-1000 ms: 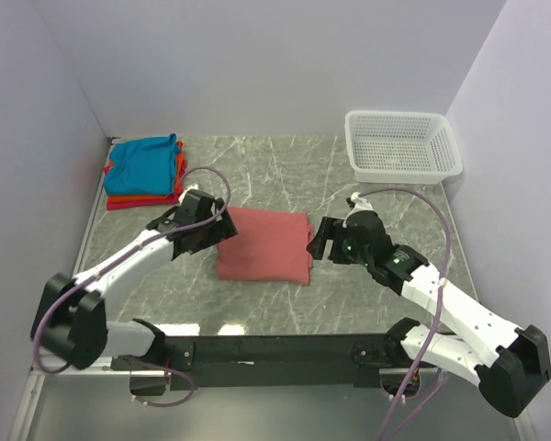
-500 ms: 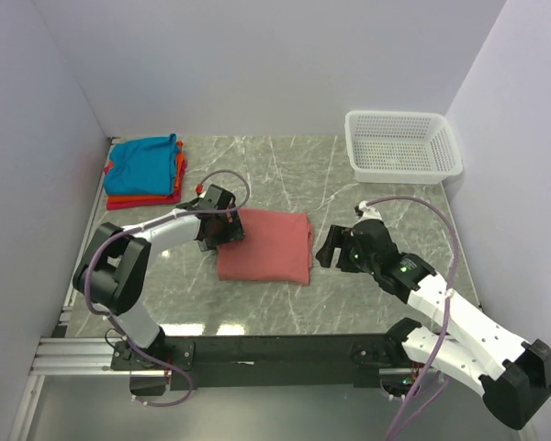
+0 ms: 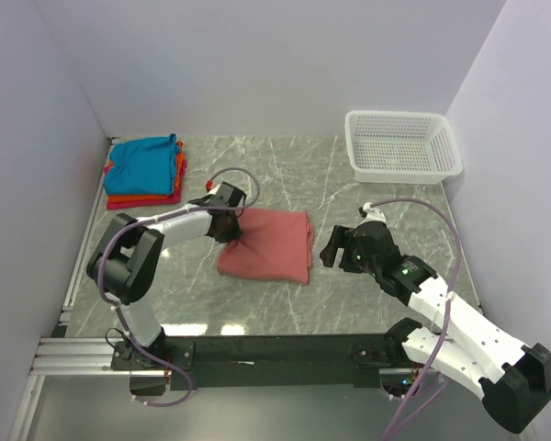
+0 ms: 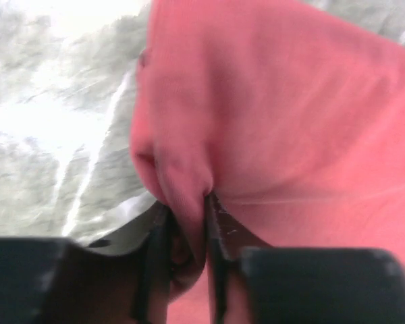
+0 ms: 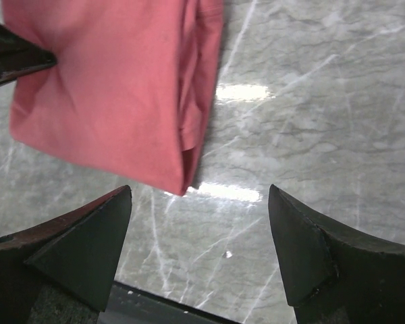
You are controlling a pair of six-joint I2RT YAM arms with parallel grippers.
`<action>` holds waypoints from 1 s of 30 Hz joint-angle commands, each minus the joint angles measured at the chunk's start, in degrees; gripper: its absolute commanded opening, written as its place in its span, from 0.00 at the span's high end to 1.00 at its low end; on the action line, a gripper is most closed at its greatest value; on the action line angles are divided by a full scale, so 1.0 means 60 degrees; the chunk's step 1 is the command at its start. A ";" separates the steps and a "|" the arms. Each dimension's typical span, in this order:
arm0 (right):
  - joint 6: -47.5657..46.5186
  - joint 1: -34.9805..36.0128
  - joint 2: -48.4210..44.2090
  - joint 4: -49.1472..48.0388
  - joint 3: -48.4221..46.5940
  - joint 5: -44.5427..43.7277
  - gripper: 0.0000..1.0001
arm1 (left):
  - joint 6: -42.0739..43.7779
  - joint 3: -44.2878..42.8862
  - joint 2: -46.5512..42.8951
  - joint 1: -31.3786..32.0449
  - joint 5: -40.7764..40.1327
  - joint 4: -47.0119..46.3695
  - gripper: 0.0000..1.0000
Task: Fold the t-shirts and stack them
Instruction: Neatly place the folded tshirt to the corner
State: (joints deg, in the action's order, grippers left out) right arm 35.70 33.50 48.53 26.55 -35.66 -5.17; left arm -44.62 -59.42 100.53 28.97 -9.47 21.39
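A folded salmon-pink t-shirt (image 3: 271, 243) lies mid-table, also filling the left wrist view (image 4: 290, 115) and showing in the right wrist view (image 5: 115, 88). My left gripper (image 3: 232, 223) is at the middle of the shirt's left edge, shut on a pinched fold of that cloth (image 4: 189, 216). My right gripper (image 3: 333, 246) hovers just right of the shirt, open, with only bare table between its fingers (image 5: 94, 253). Three more t-shirts, teal-blue (image 3: 145, 163) on top of orange and red, are stacked at the far left.
A white mesh basket (image 3: 402, 145) stands at the far right corner. White walls close in the back and both sides. The grey marble table (image 3: 285, 170) shows around the shirts. The arms' base rail (image 3: 275, 351) runs along the near edge.
My left gripper moved right and farther onto the middle of the pink shirt's left edge and closed on a fold of it. The right gripper drew back slightly to the right, still open.
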 commanded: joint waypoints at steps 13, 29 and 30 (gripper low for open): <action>-0.0428 -0.0675 0.0187 -0.0849 0.0962 -0.1950 0.11 | -0.0576 -0.2165 0.1673 0.0811 -0.4101 0.2264 0.99; -0.0824 -0.1408 0.0466 -0.1656 0.1270 -0.0677 0.09 | 0.4519 -0.4013 0.1292 -0.0550 -0.7883 -0.0544 0.99; -0.0853 -0.1451 0.0466 -0.1656 0.1285 -0.0662 0.09 | 0.5116 -0.4027 0.1277 -0.0740 -0.7942 -0.0822 0.99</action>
State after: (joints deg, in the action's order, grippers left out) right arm 31.64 25.78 52.21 19.25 -28.47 -10.44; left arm -25.08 -80.31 110.10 27.07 -50.92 24.49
